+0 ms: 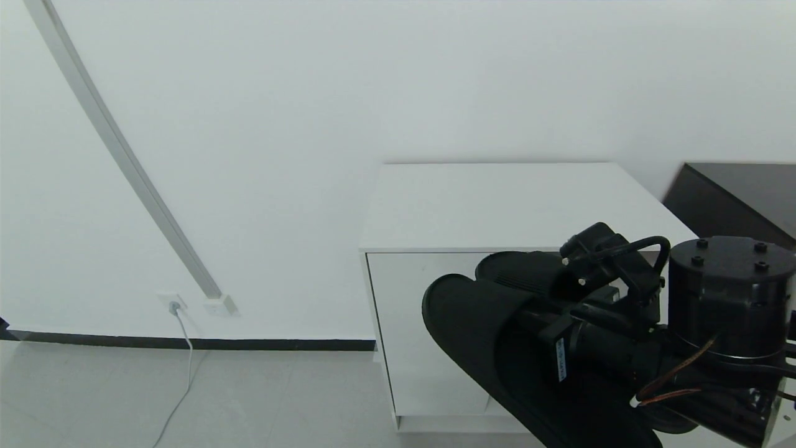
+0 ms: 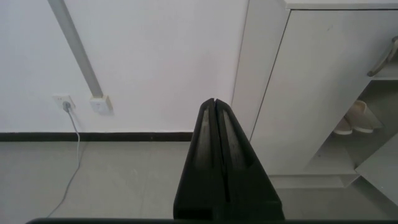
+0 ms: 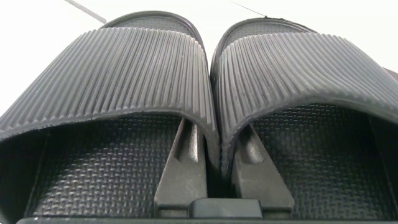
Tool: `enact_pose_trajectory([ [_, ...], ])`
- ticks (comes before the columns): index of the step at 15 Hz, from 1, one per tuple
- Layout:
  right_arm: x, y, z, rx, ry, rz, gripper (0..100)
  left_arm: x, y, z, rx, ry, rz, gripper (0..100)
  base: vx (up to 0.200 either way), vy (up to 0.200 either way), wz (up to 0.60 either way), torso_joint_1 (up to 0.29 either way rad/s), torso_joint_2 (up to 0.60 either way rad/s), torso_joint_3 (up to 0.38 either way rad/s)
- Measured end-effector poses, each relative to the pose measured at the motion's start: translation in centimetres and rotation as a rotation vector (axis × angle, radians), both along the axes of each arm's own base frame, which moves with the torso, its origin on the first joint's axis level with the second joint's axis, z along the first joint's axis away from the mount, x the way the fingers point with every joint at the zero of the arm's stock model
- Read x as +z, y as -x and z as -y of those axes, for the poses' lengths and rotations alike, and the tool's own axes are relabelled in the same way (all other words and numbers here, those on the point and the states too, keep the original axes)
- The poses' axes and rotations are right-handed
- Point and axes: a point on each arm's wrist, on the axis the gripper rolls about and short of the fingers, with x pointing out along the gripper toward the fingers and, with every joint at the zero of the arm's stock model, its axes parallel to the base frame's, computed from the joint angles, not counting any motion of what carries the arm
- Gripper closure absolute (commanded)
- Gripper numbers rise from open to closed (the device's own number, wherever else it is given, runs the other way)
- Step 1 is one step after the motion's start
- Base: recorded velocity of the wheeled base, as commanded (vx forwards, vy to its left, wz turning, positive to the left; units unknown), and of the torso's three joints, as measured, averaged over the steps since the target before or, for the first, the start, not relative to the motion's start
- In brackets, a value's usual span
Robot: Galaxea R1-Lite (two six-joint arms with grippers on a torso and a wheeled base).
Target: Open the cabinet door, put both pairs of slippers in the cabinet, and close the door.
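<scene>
In front of the white cabinet point(image 1: 497, 205), the right gripper point(image 3: 214, 149) clamps the black slippers point(image 1: 479, 323) by their inner edges; the left gripper point(image 2: 214, 106) is closed, empty. Such a thin pinch may drop one slipper, or the toes may strike the cabinet on entry

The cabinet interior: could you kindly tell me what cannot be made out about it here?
- Head view: the black slippers cover much of the cabinet front, so its inside is unseen.
- Left wrist view: the picture's edge cuts off the cabinet's inside; the light slippers are too small for detail.
- Right wrist view: the black slippers block everything beyond; the fingertips of the right gripper hide under their straps.
</scene>
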Motion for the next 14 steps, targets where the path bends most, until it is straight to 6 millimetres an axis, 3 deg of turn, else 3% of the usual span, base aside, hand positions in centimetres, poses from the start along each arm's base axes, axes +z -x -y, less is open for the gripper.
enact_pose_trajectory([
  [14,-0.24,0.16,0.05,0.003,0.008,-0.005,100,-0.01,0.0,0.0,-0.001,0.0,0.0,100,0.0,-0.2,0.0,0.003,0.0,0.003],
])
